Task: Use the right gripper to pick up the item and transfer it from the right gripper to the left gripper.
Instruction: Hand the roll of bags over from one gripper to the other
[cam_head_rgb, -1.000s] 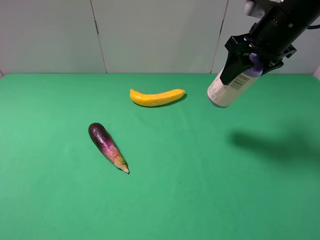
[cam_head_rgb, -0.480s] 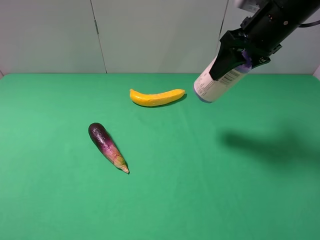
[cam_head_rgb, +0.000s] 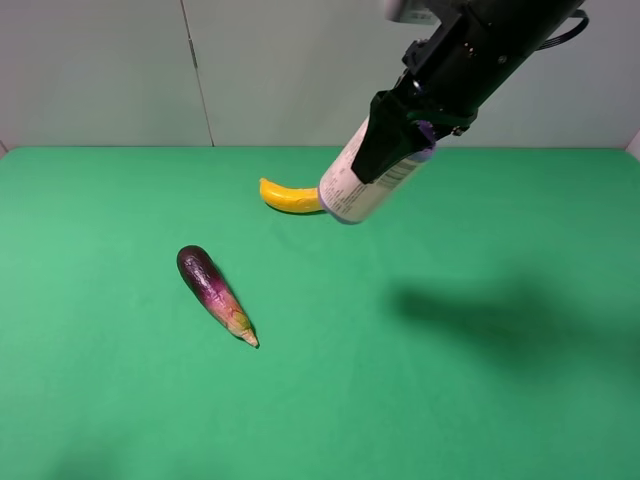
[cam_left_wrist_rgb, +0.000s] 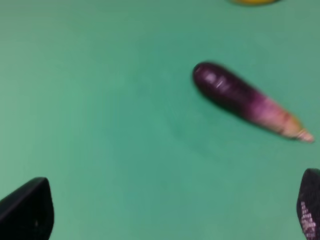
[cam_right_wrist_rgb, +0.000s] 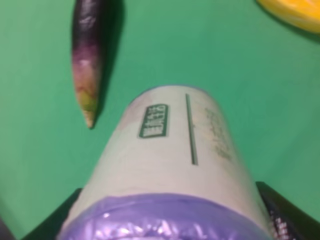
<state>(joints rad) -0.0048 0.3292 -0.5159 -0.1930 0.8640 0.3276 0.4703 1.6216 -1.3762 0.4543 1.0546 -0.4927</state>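
Right tool (cam_head_rgb: 388, 158) clamped the can (cam_head_rgb: 362, 188) aloft, pickup done; left tool (cam_left_wrist_rgb: 167, 215), seemingly spread wide and empty, had not yet received it.

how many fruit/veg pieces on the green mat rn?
2. The banana lies at the far middle, one end hidden behind the lifted can. The eggplant lies left of centre, nearer the camera.

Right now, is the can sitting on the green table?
No, the right end effector holds the can in the air above the table.
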